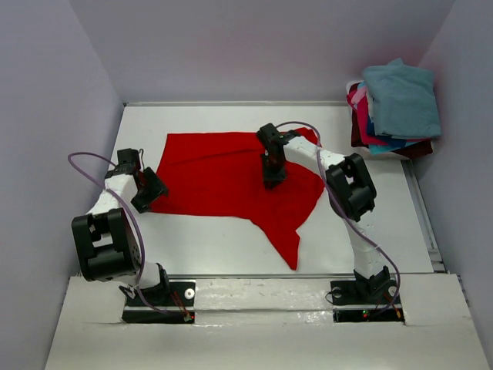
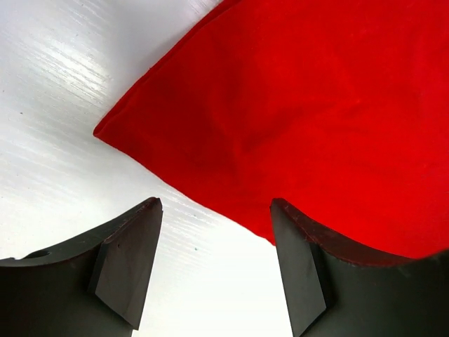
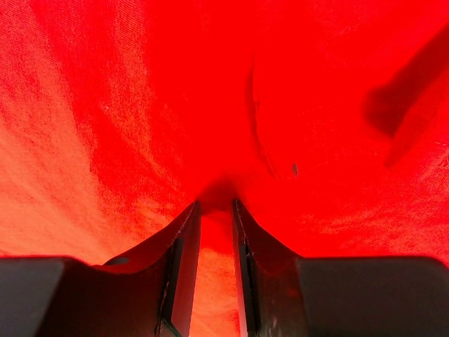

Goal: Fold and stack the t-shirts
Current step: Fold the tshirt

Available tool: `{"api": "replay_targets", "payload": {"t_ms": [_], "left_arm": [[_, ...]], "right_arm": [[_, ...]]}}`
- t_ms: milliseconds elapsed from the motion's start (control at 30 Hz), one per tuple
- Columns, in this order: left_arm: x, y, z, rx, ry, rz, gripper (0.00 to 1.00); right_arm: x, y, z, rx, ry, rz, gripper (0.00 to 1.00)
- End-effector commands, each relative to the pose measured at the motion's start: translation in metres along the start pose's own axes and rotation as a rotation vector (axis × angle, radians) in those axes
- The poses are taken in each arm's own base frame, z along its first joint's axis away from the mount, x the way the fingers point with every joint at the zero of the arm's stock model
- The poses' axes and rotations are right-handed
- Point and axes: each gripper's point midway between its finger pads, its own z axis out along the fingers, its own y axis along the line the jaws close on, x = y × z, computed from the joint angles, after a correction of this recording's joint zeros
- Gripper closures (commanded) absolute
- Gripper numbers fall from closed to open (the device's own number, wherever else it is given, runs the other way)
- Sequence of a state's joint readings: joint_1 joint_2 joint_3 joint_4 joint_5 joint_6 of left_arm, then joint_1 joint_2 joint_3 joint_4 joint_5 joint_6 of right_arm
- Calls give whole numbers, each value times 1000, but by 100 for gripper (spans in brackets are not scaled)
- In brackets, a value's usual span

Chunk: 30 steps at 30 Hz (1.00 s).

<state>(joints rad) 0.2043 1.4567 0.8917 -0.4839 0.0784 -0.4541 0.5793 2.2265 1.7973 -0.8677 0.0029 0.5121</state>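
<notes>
Presently, red shirt lies spread at table centre; right pincer pinches a fold of it. The left pincer stands spread at its 9 o'clock corner. A folded stack sits at 2 o'clock.

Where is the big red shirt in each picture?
Top view: red shirt spread across the middle of the table.
Left wrist: upper right, corner pointing left.
Right wrist: fills the picture, pinched by the right hand.
Shared landmark: that left corner beside the open left hand, in top and left wrist views.
</notes>
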Motion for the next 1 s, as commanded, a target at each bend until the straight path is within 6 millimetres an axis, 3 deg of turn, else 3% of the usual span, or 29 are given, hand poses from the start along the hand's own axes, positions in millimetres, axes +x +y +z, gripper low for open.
{"api": "replay_targets", "payload": {"t_ms": [0,200,333,400,533,700,833,967], "left_arm": [[0,-1,-10,13,-20,9,25],[5,5,-12,-7,-12,25,25],[3,12,-13,-25,-11,-9,25],[8,5,-10,26,26,-38,24],[0,4,-9,25,11,-62,24],[-11,10,-10,11,-13,-65,24],[-10,14,-1,12,12,-87,24],[-15,12,1,20,-8,-94,24]], "right_arm": [[-1,-7,0,5,-12,-4,69],[5,-10,-4,8,-2,-7,69],[12,-14,-18,2,-11,-2,69],[20,-12,-35,-33,-11,2,69],[38,-18,-67,-60,-18,29,66],[84,-34,-96,-79,35,66,63],[115,-39,-107,-120,95,88,59],[155,-56,-112,-107,167,100,56]]}}
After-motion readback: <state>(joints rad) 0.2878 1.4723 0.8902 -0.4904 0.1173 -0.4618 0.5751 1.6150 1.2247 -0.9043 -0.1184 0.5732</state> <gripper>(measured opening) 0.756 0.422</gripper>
